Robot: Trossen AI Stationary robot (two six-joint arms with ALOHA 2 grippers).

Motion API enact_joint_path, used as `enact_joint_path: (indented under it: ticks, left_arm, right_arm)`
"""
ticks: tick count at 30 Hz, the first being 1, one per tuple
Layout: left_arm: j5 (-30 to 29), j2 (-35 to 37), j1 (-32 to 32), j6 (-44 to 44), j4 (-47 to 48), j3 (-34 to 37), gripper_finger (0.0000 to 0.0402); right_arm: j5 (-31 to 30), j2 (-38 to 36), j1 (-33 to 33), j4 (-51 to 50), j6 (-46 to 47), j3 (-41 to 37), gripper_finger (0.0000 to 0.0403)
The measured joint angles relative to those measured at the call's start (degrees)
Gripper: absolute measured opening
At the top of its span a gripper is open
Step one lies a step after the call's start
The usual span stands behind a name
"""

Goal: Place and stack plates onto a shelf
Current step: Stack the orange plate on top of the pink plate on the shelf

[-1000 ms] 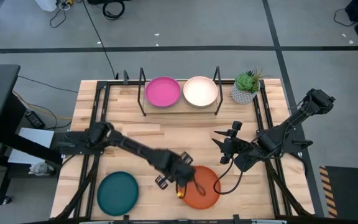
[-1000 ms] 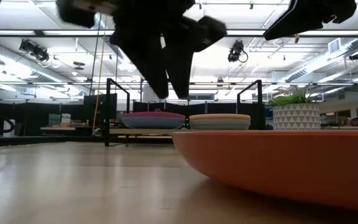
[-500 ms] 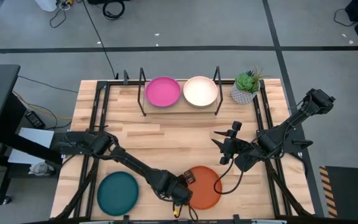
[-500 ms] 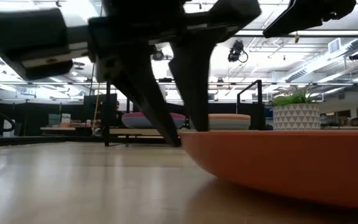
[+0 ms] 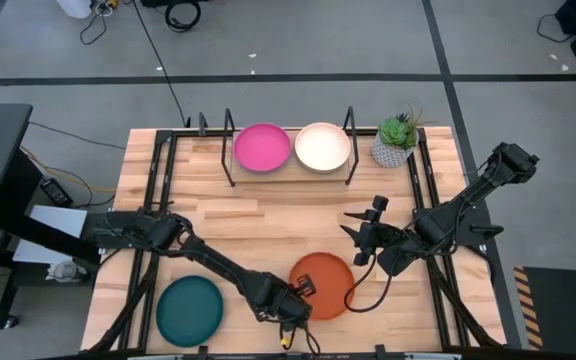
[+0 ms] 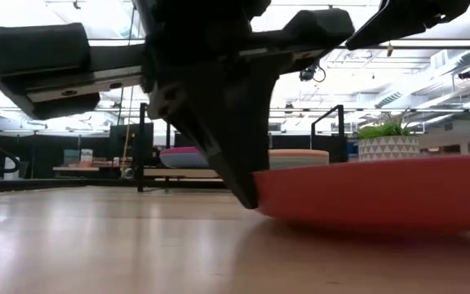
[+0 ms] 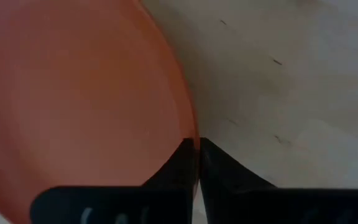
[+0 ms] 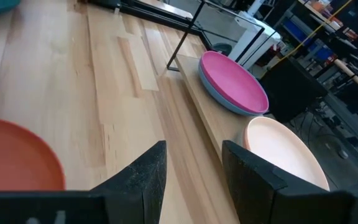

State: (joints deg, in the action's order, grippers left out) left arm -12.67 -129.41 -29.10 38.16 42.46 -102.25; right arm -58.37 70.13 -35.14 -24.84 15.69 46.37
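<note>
Left fingers [image 7: 194, 163] pinched shut on orange plate [image 5: 321, 285] rim, near tabletop [image 5: 268, 225] front edge | step: pickup | next: lift, carry to shelf [image 5: 290, 168], stack on pink plate [image 5: 262, 147] or cream plate [image 5: 322, 146] | right fingers [image 8: 194, 168] parted, empty, waiting above tabletop

Table [image 5: 268, 225] bears shelf [image 5: 288, 168], teal plate [image 5: 189, 311], plant [image 5: 395, 141].

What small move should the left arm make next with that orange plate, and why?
Probably a short lift straight up. The left hand is pinched on the rim of the round orange plate, which sits low at the wooden tabletop, far from the narrow wooden shelf holding the pink plate.
</note>
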Motion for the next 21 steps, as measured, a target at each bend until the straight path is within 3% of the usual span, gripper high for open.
enact_joint_path:
  ticks: [5,13,21]
  left_arm:
    - [-0.47,2.17,1.28,-5.17,5.91,0.01,0.0014]
    - [-4.77,9.81,8.41,-16.84,17.29,0.01,0.0014]
    - [-4.49,15.23,20.50,-24.40,25.10,0.01,0.0014]
  right_arm:
    - [-0.06,0.00,0.00,0.04,0.23,0.00,0.0162]
    - [-0.28,0.00,0.00,-0.05,0.56,0.02,0.0162]
    - [-0.60,0.00,-0.78,-0.26,0.70,0.02,0.0162]
